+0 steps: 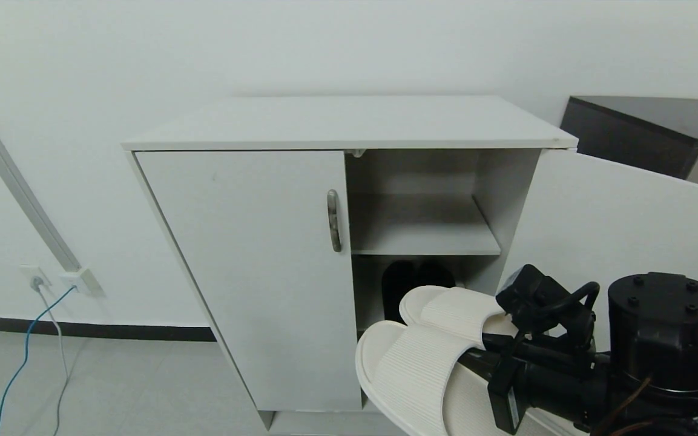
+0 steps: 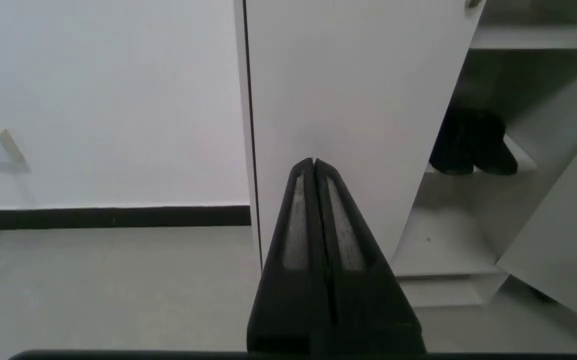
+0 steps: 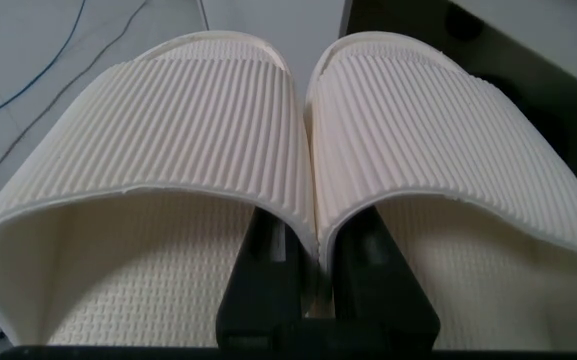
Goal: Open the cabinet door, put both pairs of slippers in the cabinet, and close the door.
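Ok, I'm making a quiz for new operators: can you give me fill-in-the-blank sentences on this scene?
1. The white slippers are held by the ___ arm.
2. The pair inside the cabinet is ___.
3. The left door is ___.
4. The left gripper holds ___.
Missing: right; black; closed; nothing.

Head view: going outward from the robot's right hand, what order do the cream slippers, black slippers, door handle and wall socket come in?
1. Cream slippers, held in that hand.
2. Black slippers, just behind, inside the cabinet.
3. Door handle, higher, on the shut door.
4. Wall socket, far left, low.
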### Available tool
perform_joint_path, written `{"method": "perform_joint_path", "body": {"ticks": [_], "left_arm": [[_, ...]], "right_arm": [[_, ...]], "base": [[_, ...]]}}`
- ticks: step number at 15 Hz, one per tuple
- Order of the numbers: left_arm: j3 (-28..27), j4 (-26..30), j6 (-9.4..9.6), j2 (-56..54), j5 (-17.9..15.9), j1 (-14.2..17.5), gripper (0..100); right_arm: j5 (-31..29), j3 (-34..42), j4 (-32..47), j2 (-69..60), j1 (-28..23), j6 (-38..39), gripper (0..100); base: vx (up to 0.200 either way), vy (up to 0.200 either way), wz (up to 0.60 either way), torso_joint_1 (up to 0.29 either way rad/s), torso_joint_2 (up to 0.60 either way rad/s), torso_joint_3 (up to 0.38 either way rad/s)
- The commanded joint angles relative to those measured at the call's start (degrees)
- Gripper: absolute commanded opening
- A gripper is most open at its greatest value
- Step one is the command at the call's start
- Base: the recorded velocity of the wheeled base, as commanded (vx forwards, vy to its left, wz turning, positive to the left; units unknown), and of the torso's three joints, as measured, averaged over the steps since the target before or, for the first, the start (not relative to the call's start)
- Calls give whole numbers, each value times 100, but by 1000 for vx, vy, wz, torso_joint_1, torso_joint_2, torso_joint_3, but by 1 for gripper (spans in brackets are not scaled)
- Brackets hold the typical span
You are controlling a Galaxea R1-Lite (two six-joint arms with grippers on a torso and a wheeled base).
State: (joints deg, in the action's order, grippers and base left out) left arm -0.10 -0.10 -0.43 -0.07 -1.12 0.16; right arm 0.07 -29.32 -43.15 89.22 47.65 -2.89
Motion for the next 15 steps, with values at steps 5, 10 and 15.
{"method": "perform_joint_path", "body": {"ticks": [5,10,15], "left_arm": [[1,1,-1,7,-2,2,0],[1,1,-1,7,-2,2,0],[1,1,-1,7,-2,2,0]], "right_arm": [[1,-4,-9,60,7,-1,0],[-7,5,-70,86,7,-1,0],[-1141,-478,-439,667,236,289,0]], "base": [[0,0,0,-33,421,389],[0,0,0,0,22,18],[0,0,0,0,0,0]]}}
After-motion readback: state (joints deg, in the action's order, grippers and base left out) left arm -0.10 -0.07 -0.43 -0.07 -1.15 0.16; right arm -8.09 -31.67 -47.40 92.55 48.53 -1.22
